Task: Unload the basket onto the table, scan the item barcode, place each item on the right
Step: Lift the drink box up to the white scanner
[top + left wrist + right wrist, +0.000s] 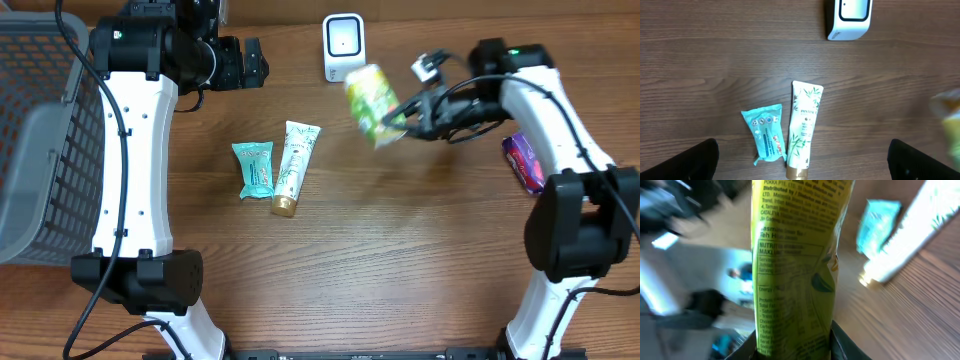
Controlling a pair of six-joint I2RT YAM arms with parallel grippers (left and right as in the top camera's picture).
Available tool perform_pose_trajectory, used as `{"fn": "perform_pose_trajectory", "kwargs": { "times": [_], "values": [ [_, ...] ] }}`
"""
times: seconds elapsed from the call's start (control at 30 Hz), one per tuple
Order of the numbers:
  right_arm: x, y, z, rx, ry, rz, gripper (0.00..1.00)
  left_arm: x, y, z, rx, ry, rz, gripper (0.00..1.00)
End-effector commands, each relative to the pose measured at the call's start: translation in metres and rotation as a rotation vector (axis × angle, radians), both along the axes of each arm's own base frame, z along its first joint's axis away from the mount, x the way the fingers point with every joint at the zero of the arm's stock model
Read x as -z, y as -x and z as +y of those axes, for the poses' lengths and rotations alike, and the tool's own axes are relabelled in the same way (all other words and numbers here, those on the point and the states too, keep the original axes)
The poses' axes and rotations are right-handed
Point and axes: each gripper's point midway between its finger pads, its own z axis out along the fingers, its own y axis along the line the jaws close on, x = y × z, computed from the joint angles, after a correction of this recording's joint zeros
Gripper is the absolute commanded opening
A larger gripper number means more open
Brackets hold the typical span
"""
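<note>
Beside the white scanner, my right gripper pinches the green drink pack above the bench; my left gripper hangs spread.

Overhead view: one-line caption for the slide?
Right pincer holds a green drink pack near the white barcode scanner; tube and teal packet lie untouched.

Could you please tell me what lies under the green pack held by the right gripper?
Only bare wooden table shows around the green pack in the right gripper; the white scanner stands beside it. The spot directly beneath is covered by the pack.
</note>
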Motion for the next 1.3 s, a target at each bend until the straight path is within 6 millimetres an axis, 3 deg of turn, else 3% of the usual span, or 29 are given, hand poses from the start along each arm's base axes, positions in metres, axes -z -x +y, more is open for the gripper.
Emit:
{"fn": "perform_pose_trajectory", "kwargs": {
  "times": [0.0, 0.1, 0.2, 0.37, 0.47, 0.57, 0.67, 0.9, 0.97, 1.03, 1.1, 1.2, 1.23, 1.27],
  "values": [
    [-0.060, -0.007, -0.015, 0.065, -0.184, 0.022, 0.04, -0.005, 0.000, -0.004, 0.022, -0.002, -0.018, 1.00],
    [-0.067, -0.011, -0.022, 0.087, -0.182, 0.071, 0.04, -0.005, 0.000, -0.004, 0.021, -0.002, -0.018, 1.00],
    [-0.087, -0.010, -0.023, 0.088, -0.183, 0.063, 0.03, -0.005, 0.000, -0.004, 0.022, -0.002, -0.018, 1.00],
    [-0.151, 0.002, -0.023, 0.074, -0.188, -0.063, 0.03, -0.005, 0.000, -0.004, 0.021, -0.002, -0.018, 1.00],
    [-0.199, 0.021, -0.023, 0.059, -0.194, -0.216, 0.03, -0.005, 0.000, -0.004, 0.021, -0.002, -0.018, 1.00],
    [-0.216, 0.030, -0.023, 0.051, -0.197, -0.304, 0.03, -0.005, 0.000, -0.004, 0.021, -0.002, -0.018, 0.99],
    [-0.218, 0.028, -0.023, 0.050, -0.189, -0.348, 0.04, -0.005, 0.000, -0.004, 0.021, -0.002, -0.018, 1.00],
    [-0.134, -0.009, 0.005, 0.173, 0.372, -0.442, 0.04, -0.005, 0.000, -0.004, 0.022, -0.002, -0.018, 1.00],
    [-0.095, -0.033, -0.005, 0.303, 0.739, -0.477, 0.04, -0.005, 0.000, -0.004, 0.021, -0.002, -0.018, 1.00],
    [-0.078, -0.053, -0.019, 0.439, 1.016, -0.528, 0.04, -0.005, 0.000, -0.004, 0.021, -0.002, -0.018, 0.99],
    [-0.070, -0.075, -0.020, 0.530, 1.202, -0.625, 0.04, -0.005, 0.000, -0.004, 0.021, -0.002, -0.018, 1.00],
    [-0.045, -0.111, -0.004, 0.575, 1.288, -0.696, 0.04, -0.005, 0.000, -0.004, 0.021, -0.002, -0.018, 1.00],
    [-0.042, -0.115, -0.003, 0.577, 1.290, -0.700, 0.04, -0.005, 0.000, -0.004, 0.021, -0.002, -0.018, 1.00],
    [-0.027, -0.133, 0.005, 0.588, 1.284, -0.718, 0.04, -0.005, 0.000, -0.004, 0.021, -0.002, -0.018, 1.00]
  ]
}}
